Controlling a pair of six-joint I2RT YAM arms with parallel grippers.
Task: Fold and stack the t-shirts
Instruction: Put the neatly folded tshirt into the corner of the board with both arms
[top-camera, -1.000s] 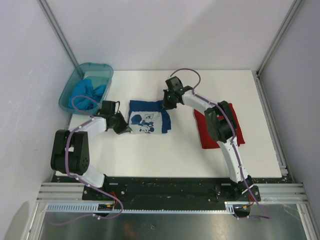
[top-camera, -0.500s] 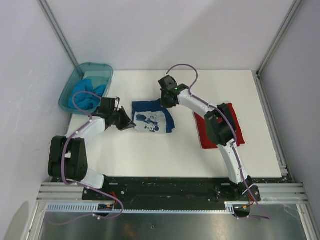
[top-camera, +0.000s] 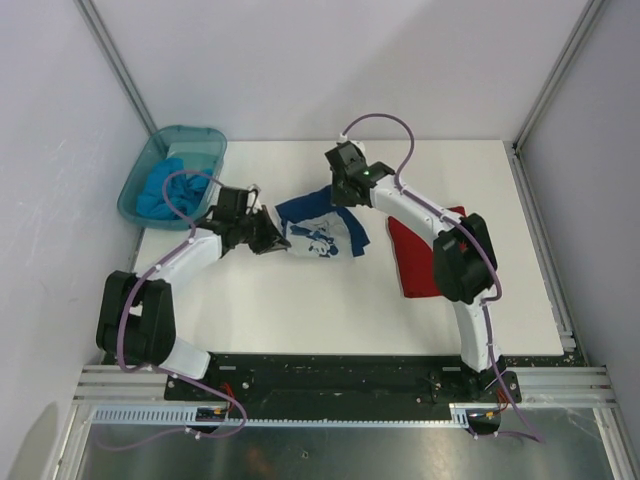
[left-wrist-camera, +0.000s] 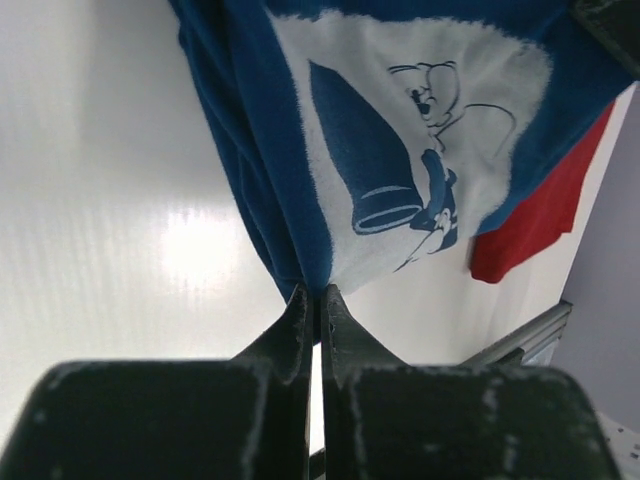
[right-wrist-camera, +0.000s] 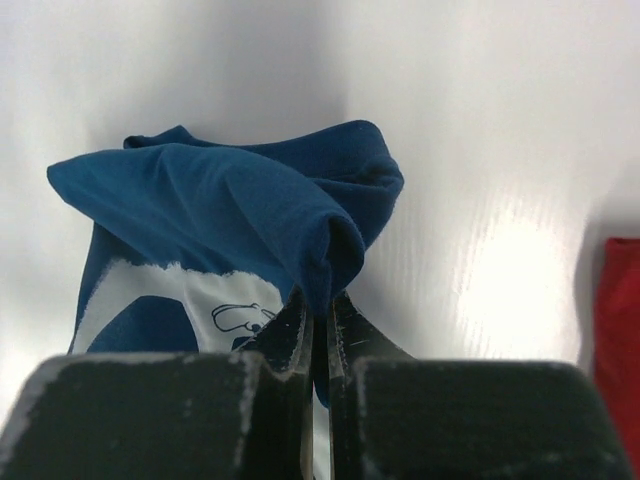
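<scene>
At opposite edges, left gripper and right gripper pinch navy t-shirt, print part-hidden.

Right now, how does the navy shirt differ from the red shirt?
Print: the navy shirt carries a white cartoon print; the red shirt is plain.
Grip: the left claw and right claw each pinch an edge of the navy shirt; nothing grips the red shirt.
Shape: the navy shirt is rumpled; the red shirt lies as a flat rectangle, partly under the right arm.
Both are outside the tub.
</scene>
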